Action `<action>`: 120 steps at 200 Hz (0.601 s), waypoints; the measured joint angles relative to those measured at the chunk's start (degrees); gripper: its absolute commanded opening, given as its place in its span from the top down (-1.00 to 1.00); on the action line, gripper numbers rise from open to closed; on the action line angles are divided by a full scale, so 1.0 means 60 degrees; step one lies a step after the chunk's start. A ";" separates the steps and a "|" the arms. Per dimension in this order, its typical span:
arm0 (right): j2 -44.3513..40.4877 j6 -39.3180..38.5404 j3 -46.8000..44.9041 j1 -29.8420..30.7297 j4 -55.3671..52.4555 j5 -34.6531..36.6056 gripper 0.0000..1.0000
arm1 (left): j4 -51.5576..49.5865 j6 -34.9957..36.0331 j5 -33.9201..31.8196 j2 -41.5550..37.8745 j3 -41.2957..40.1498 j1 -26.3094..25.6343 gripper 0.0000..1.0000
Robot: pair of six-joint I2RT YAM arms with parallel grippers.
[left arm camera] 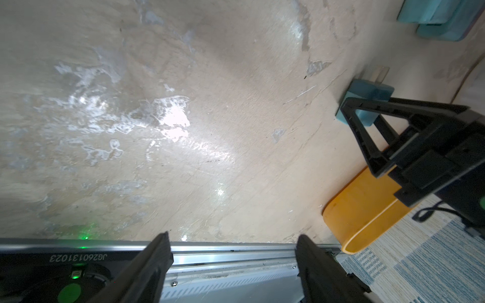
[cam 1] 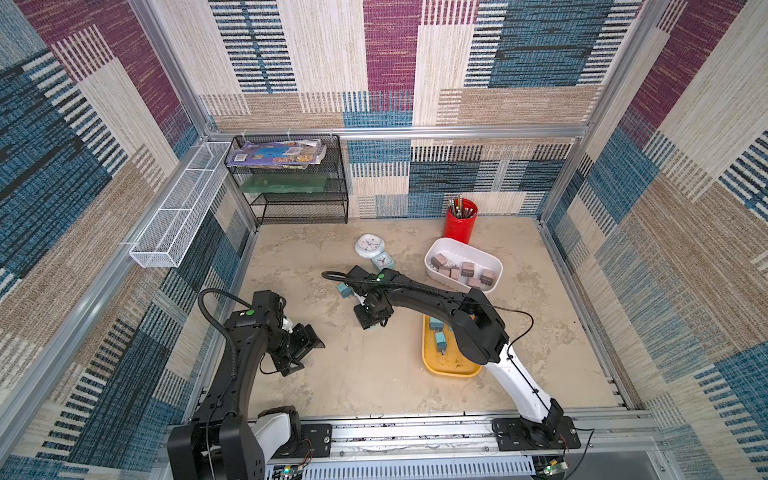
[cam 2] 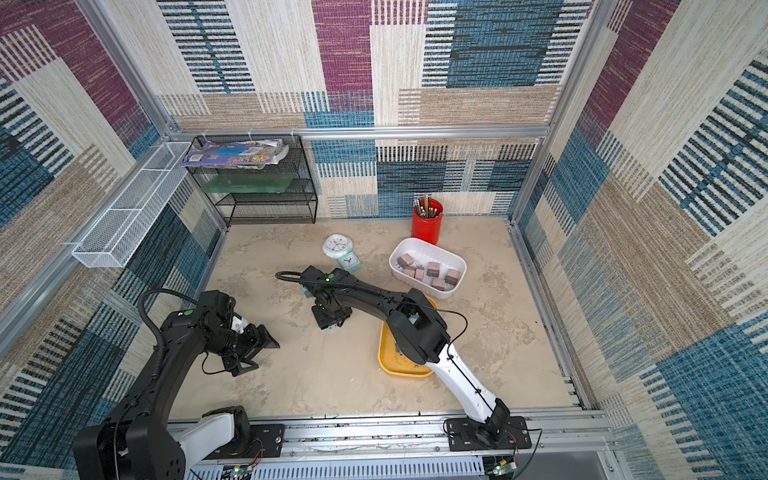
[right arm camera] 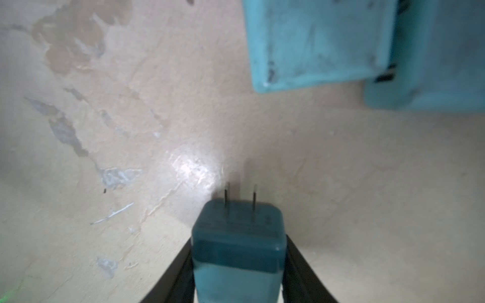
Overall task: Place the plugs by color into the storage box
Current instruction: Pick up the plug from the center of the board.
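- A teal plug (right arm camera: 237, 244) is clamped between the jaws of the right claw (right arm camera: 238, 240). Its prongs (right arm camera: 253, 207) are pointed straight away from the claw, along the table (right arm camera: 105, 131).
- The shadow of the prongs is cast on the table close beneath them. Whether the plug is rested on the surface or held just above it cannot be told.
- Ahead of the claw's tips and off to one side, two loose plugs (right arm camera: 315, 44), also teal, are seen on the table just beside each other.
- Near the claw, on the side toward its own arm's base, a yellow tray (cam 1: 444, 365) is laid on the table. Further teal plugs (cam 1: 440, 339) are seen in it, partly hidden by the right arm.
- Well apart from the claw, beyond the right arm, a white box (cam 1: 469, 249) is placed. Only mauve plugs (cam 1: 467, 268) are seen inside it.
- Beyond the claw, toward the back wall, a white clock (cam 1: 368, 245) and a teal clock (cam 1: 382, 260) are set touching each other. A red cup (cam 1: 460, 226) is stood just behind the white box.
- The left claw (left arm camera: 233, 234) is held over the table, well apart from the right claw and to its left. Its jaws are spread apart, and nothing is gripped between them.
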 measured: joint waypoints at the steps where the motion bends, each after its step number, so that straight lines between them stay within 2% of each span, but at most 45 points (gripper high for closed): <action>1: 0.0000 0.0015 0.0000 0.0000 -0.0004 0.0011 0.24 | 0.0000 0.0000 0.0000 -0.0004 -0.0004 0.0000 -0.57; 39: -0.0211 0.0182 -0.0062 -0.0040 -0.0164 0.0273 0.33 | 0.0004 -0.0033 0.0029 -0.0084 -0.0007 0.0000 -0.57; 57: -0.0732 0.0277 -0.0233 -0.0313 -0.0310 0.0357 0.35 | 0.0004 -0.0036 0.0036 -0.0091 -0.0007 0.0000 -0.57; 92: -0.3289 0.0466 -0.1654 -0.1290 -0.0335 0.0688 0.35 | 0.0004 -0.0036 0.0051 -0.0135 -0.0007 0.0000 -0.57; 120: -0.5439 0.0561 -0.3934 -0.2437 -0.0244 0.0860 0.35 | 0.0004 -0.0036 0.0055 -0.0076 -0.0007 0.0000 -0.57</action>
